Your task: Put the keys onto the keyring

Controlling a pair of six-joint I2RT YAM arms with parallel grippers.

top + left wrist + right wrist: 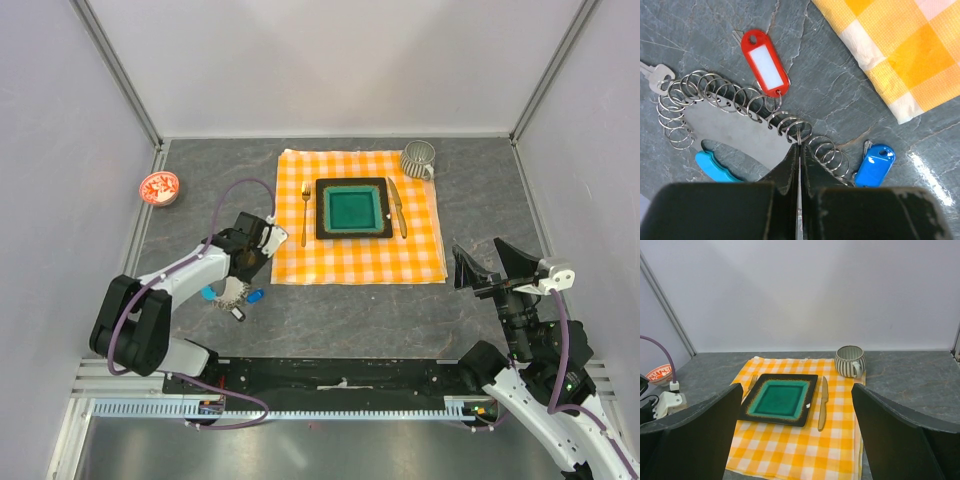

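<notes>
The keyring (735,100) is a flat, curved silvery plate with small wire rings along its edge, lying on the grey table, with a cyan clip (714,166) at its near left. A red-tagged key (765,62) lies at the keyring's far side. At the near right lies a blue-tagged key (875,165), and at the far left a plain silver key (655,76). My left gripper (800,146) is shut, its tips pinching one ring of the keyring (799,133). In the top view this cluster (236,294) sits under the left gripper (243,272). My right gripper (488,264) stands wide open and holds nothing.
An orange checked cloth (420,255) carries a green square plate (352,208), a fork (306,205) and a knife (397,206). A striped mug (419,158) stands at its far right corner. A red-and-white dish (159,187) sits at the far left.
</notes>
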